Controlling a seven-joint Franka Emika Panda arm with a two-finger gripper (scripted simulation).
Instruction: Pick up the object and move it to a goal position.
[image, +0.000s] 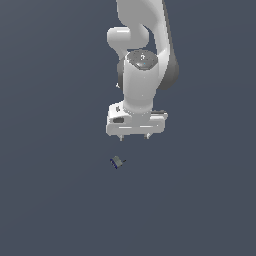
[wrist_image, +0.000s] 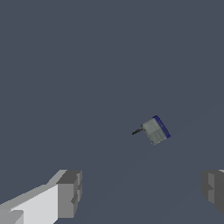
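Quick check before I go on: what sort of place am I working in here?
Likely a bare simulated test scene: a flat, featureless grey-blue ground, one white arm with its open gripper, and a single tiny grey-green object lying below it.

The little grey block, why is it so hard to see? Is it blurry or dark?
In the exterior view the object is only a tiny, blocky speck under flat, shadowless light. In the wrist view it shows larger and sharper, blue edge clear, no glare.

White rounded arm (image: 142, 60) segments, dark grey joint bands, boxy white hand, short grey blocky jaws
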